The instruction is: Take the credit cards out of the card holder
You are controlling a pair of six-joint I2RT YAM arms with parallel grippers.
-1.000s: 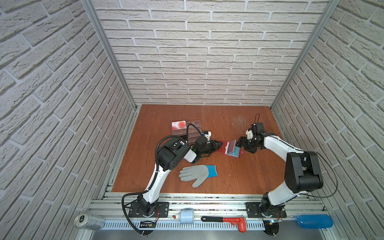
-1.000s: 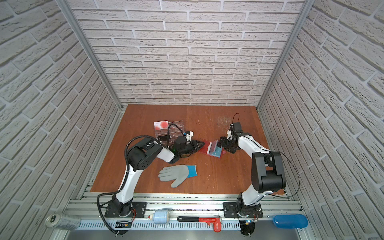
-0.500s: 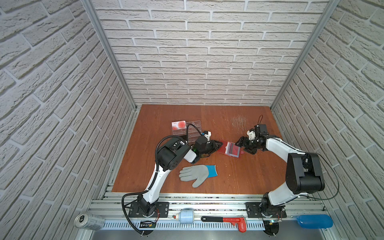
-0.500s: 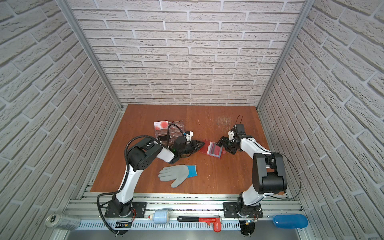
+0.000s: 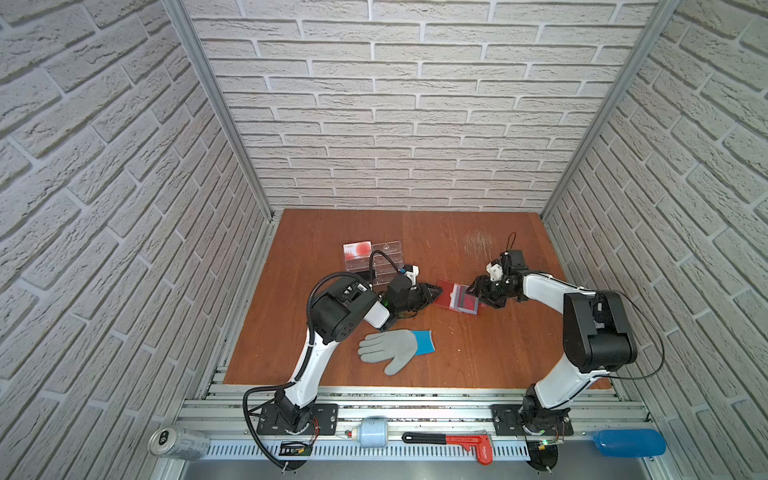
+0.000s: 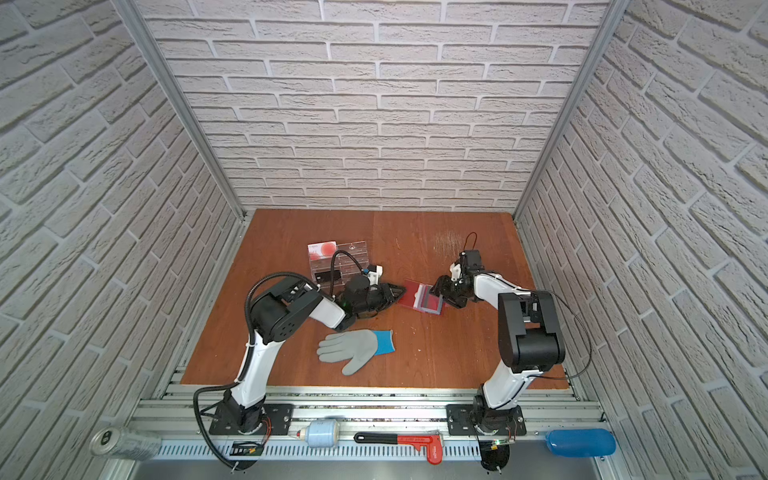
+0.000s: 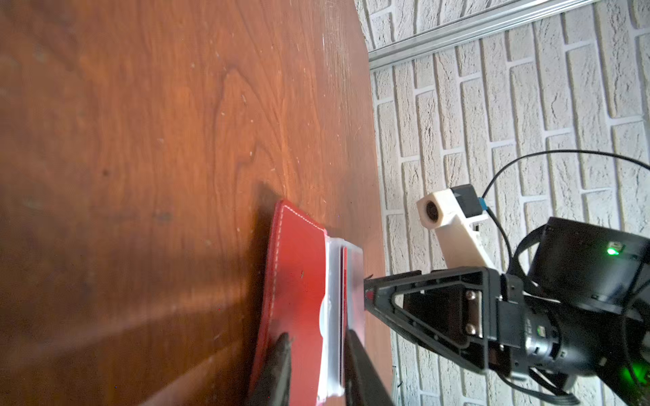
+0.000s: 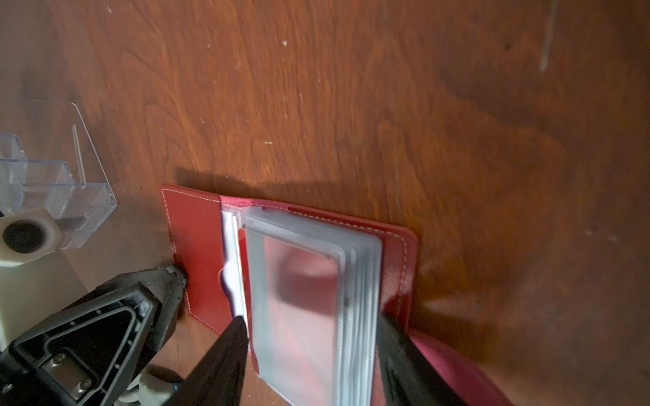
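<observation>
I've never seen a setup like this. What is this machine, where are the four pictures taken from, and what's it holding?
These are two robot arms at a wooden table, each ending in a two-finger gripper. Two pictures look down from overhead, nearly alike; two come from cameras on the wrists. In the middle lies an open red card holder. The left gripper pinches its cover edge; the right gripper straddles its clear sleeves, grip unclear. Nearby lie a grey glove and a clear acrylic stand.

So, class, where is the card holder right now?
In both top views the card holder lies open near the middle of the table, between the left gripper and right gripper, beyond the grey glove.
</observation>
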